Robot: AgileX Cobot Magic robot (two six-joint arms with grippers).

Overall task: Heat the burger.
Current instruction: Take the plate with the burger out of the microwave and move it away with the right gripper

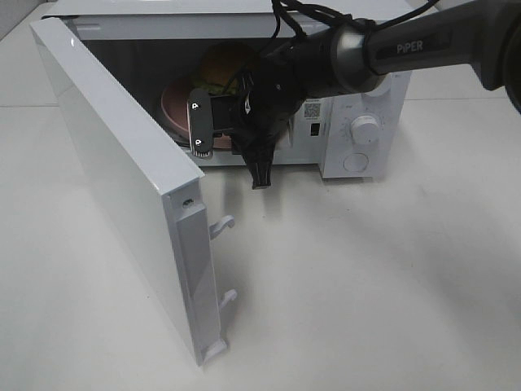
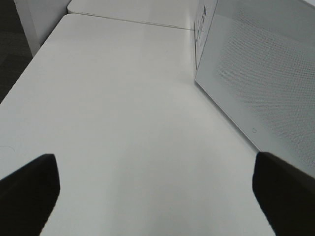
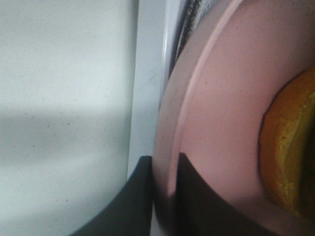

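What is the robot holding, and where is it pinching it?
The right gripper pinches the pink plate by its rim; the burger sits on it.

Burger (image 1: 225, 67) sits upright on the pink plate (image 1: 175, 106), inside the open microwave (image 1: 358, 122) cavity, toward the back. Glossy orange-brown bun, green lettuce edge showing; lower half hidden behind the arm.

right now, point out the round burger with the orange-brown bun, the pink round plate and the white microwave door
round burger with orange-brown bun (image 3: 290, 162), right wrist view, on the bun's glossy top
pink round plate (image 3: 221, 123), right wrist view, on its bare flat face
white microwave door (image 1: 114, 195), exterior high view, on its inner panel
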